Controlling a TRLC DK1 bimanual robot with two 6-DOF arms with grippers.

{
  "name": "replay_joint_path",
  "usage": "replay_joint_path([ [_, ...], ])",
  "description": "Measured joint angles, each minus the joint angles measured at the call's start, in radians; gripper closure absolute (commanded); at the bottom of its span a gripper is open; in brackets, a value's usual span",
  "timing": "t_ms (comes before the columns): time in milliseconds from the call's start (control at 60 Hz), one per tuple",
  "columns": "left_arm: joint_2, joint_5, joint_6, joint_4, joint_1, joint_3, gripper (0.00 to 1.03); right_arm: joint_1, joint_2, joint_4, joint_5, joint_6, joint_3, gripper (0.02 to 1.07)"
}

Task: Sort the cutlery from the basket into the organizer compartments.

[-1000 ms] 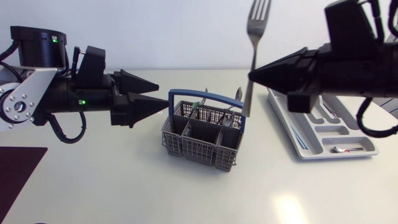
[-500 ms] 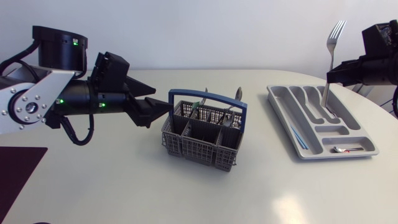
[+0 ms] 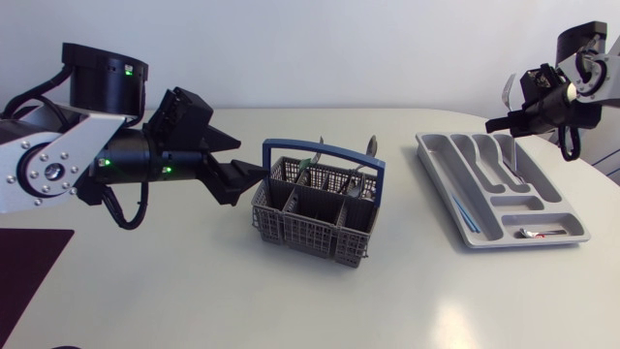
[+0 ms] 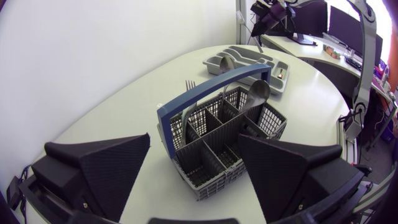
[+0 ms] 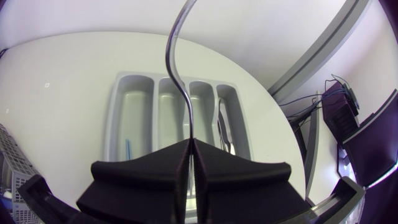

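One fork [image 5: 176, 74] is pinched by its handle in the right gripper [image 5: 189, 148], held above the far end of the organizer [image 5: 115, 118] at the table's right. Best to line it up lengthwise with a long slot, lower it close, then release. Left gripper [image 3: 244, 158] sits spread open just left of the basket [image 3: 312, 225].

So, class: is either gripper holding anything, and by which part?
The right gripper is shut on a metal piece of cutlery, gripping the middle of its handle over the organizer. The left gripper is open and holds nothing.
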State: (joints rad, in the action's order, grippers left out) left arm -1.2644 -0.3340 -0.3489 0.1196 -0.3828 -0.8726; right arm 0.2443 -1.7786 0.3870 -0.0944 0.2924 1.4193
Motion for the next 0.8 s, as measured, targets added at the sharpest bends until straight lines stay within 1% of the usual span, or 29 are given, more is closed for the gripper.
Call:
replay_joint_path([
  [117, 0.000, 0.005, -0.001, 0.011, -0.008, 0.000, 0.06, 0.034, -0.135, 0.032, -0.030, 0.000, 0.131, 1.01],
  [167, 0.000, 0.021, -0.003, 0.015, -0.020, 0.000, 0.06, 0.045, -0.187, 0.038, -0.048, -0.001, 0.180, 1.01],
  [333, 0.000, 0.036, -0.003, 0.050, -0.053, 0.000, 0.06, 0.067, -0.341, 0.079, -0.087, -0.002, 0.319, 1.01],
  [567, 0.000, 0.074, -0.003, 0.066, -0.106, 0.000, 0.06, 0.067, -0.471, 0.102, -0.095, -0.027, 0.413, 1.01],
  [800, 0.000, 0.082, -0.003, 0.066, -0.125, 0.000, 0.06, 0.067, -0.523, 0.116, -0.095, -0.035, 0.451, 1.00],
])
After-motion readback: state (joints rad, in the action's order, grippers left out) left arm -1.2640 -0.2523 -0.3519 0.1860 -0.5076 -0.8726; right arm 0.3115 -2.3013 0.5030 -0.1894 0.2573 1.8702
